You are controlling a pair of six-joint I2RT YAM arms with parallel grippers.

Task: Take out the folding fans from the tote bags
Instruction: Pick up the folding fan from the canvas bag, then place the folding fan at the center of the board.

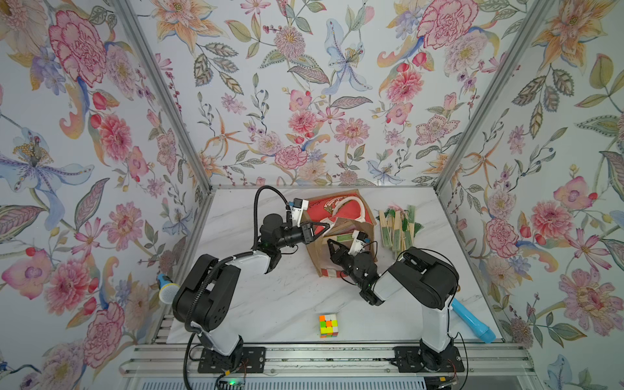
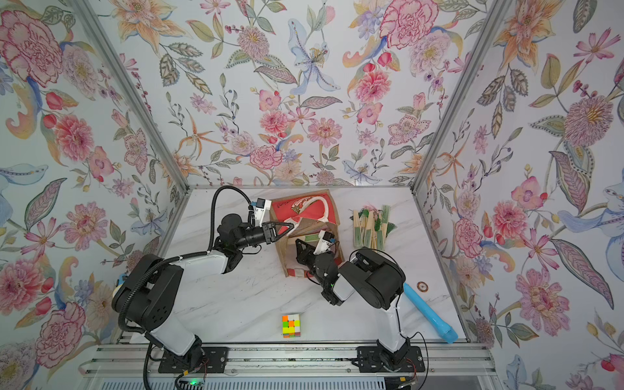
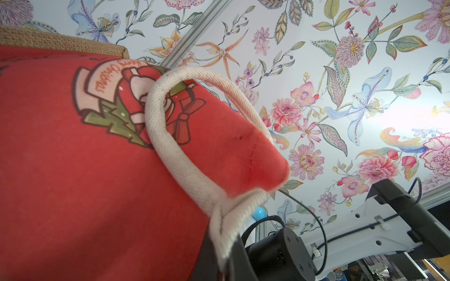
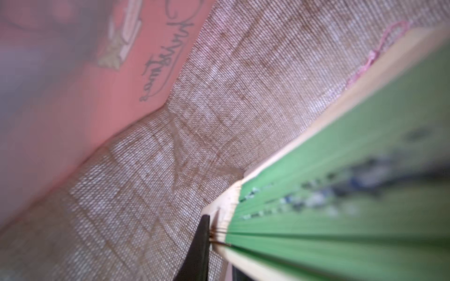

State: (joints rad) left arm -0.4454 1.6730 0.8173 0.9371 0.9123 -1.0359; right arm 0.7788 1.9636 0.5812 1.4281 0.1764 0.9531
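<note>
- Right fingers (image 4: 202, 245) clamp a closed fan (image 4: 341, 194) with green pleats and pale bamboo guards, deep inside the tote bag (image 1: 324, 206).
- Risk: the fan's far end or pink cord probably snags the jute wall just past the fingers.
- Left fingers (image 3: 203, 265) pinch the rope handle (image 3: 170, 146); a slip likely collapses the mouth.
- Other fans (image 1: 396, 229) lie on the desk (image 1: 270, 297), beyond the bag from both fingers.

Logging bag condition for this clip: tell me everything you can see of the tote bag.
The bag is boxy brown jute with a red Christmas-print panel and a white rope handle. It lies slumped on the table, near the back. The left gripper is shut on the handle; the right gripper reaches inside, holding a green fan.
</note>
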